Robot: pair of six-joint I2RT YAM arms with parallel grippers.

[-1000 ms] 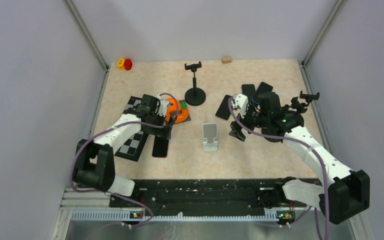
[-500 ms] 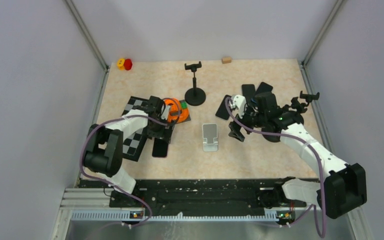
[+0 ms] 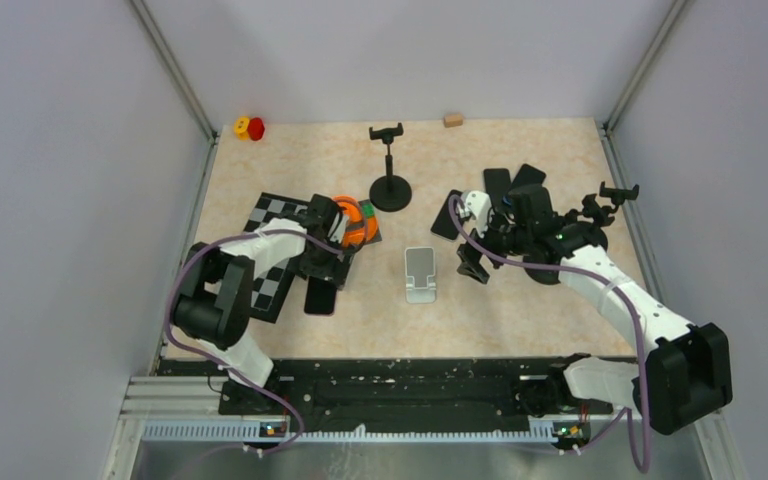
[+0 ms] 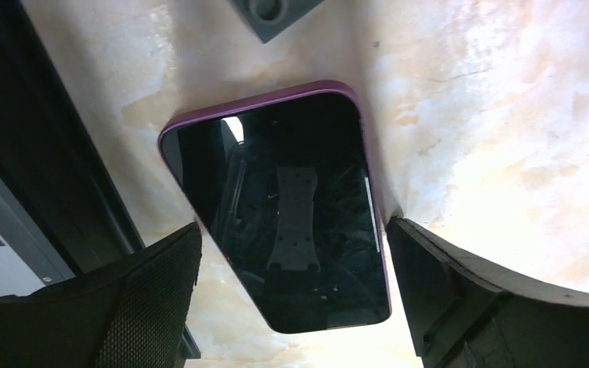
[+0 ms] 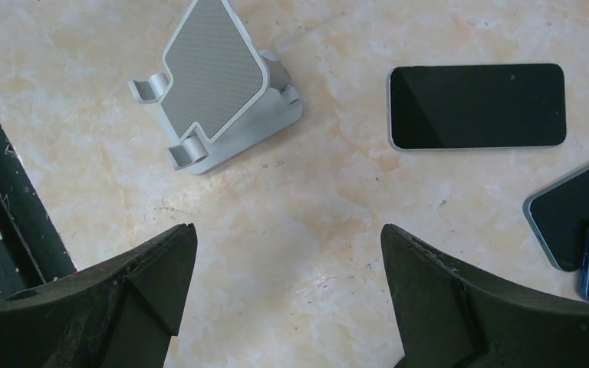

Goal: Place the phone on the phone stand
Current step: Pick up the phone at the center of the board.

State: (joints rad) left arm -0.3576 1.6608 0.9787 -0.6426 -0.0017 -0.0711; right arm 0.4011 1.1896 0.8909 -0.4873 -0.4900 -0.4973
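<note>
**Left wrist view: your pincer [image 4: 291, 303] is spread across the phone [image 4: 291, 215]**

You have the left pincer's two fingers [image 4: 146, 291] wide apart, one on each side of the near end of the purple-cased phone. Neither finger is seen touching it. The phone lies flat, screen up, on the bench [image 3: 520, 300]. From the top camera it sits just beside the near corner of the checkered mat [image 3: 268, 285] and well to the left of the phone stand [image 3: 420, 275], which carries nothing.

Compared with a second ago, your left arm has folded: its elbow has risen and drawn back over the mat's left side, while the wrist has edged a little right, toward the orange object [image 3: 353, 222]. Since half a second ago it has barely shifted. The phone and the stand lie where they did.

Your right pincer [image 5: 287, 307] is also spread, holding nothing, over bare bench between the silver stand and a black phone [image 5: 477, 106] lying flat. That arm has hardly moved across the three top views.

Further back, a tall black holder [image 3: 390, 190] stands on its round base, and more phones [image 3: 510, 182] are heaped near the right arm's wrist.
</note>
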